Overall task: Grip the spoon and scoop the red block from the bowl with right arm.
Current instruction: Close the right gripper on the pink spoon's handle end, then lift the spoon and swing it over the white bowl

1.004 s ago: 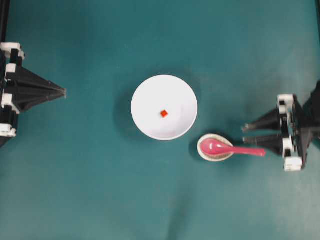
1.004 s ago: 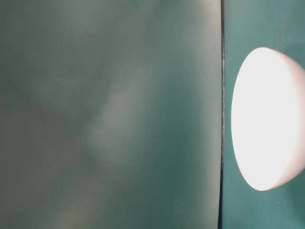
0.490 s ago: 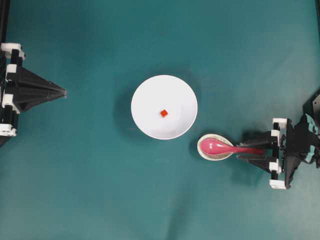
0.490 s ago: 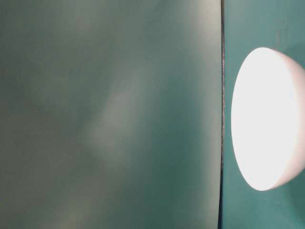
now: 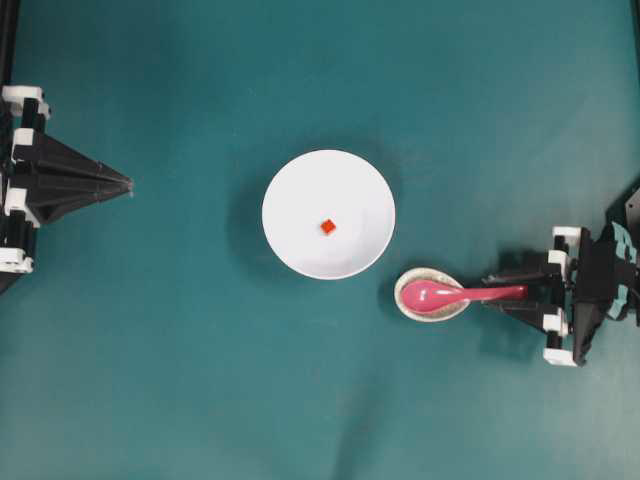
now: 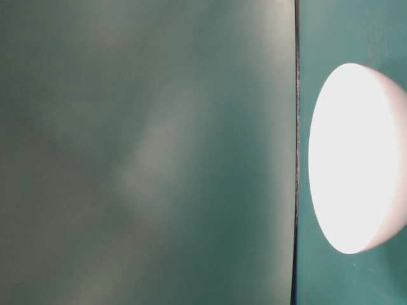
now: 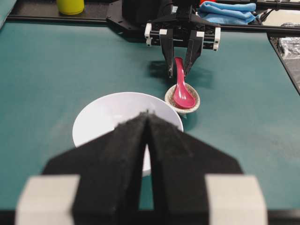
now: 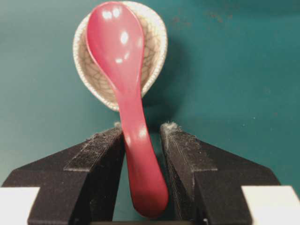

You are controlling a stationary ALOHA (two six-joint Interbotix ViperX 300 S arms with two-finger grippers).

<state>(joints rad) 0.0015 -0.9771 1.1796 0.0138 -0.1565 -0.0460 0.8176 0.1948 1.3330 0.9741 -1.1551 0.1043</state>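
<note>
The pink spoon (image 5: 440,295) lies with its scoop in the small speckled dish (image 5: 414,312) and its handle pointing right. My right gripper (image 5: 490,291) is open astride the handle, not yet gripping it. The red block (image 5: 327,227) sits in the middle of the white bowl (image 5: 290,190), left of the dish. My left gripper (image 5: 130,184) is shut and empty at the far left, with the bowl (image 7: 103,117) behind its tips (image 7: 147,115).
The dish (image 8: 154,42) stands just right of the bowl's lower rim. A yellow container (image 7: 70,5) and a blue cloth (image 7: 229,11) lie beyond the table's far edge. The table-level view shows only the bowl's side (image 6: 356,159) and a blurred green surface.
My right gripper has come down from beside the spoon and straddled the handle, its jaws still open. The handle has swung slightly. The left arm, bowl and block have not moved.
</note>
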